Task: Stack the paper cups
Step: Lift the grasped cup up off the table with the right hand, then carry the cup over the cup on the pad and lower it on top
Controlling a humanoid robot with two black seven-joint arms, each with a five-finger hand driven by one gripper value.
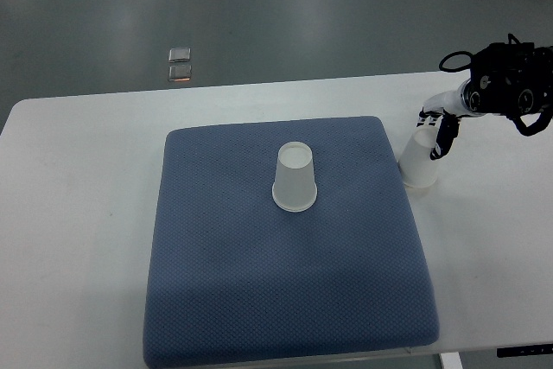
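**A:** Where were the cups, and where was the hand?

**B:** Seen from steeply above, a white surface (78, 213) carried a blue cushion (285, 300) with a fine dotted weave. One cup (295, 177) stood upside down near the cushion's middle, its wide rim down. A second cup (419, 162), also inverted, stood off the cushion, just beside its right edge on the bare surface. Both were pale, slightly translucent, smooth and tapered, their long axes upright.

**A:** And the hand?

**B:** The right hand (441, 127) came in from the right edge, a black and white mechanism with cabling. Its dark fingers (446, 137) hung against the upper right side of the second cup, touching or nearly so. I could not tell whether they were closed on it or only alongside. The left arm was not in view.

**A:** So what did the next move turn on?

**B:** By my reading, the cup at the fingers had to travel left, toward the middle cup, well apart from it, then come down over it.
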